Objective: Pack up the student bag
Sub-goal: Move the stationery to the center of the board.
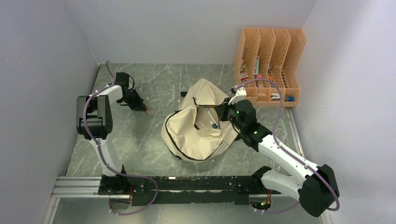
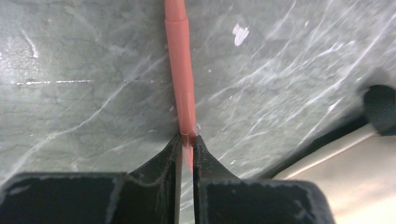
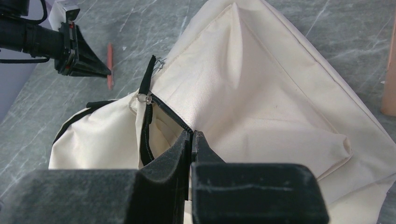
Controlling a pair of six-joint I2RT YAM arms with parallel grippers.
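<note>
The student bag lies crumpled in the middle of the table, cream fabric with black zippers. Its front pocket gapes, and a pen shows inside. My right gripper is shut on the zipper edge of the bag, holding the opening up. Left of the bag, my left gripper is shut on the end of a red pen that points away over the table. In the top view, that left gripper hovers low, apart from the bag.
An orange perforated file organizer with stationery in it stands at the back right, close behind the right arm. A black bag strap lies on the grey marbled table. White walls close in on three sides.
</note>
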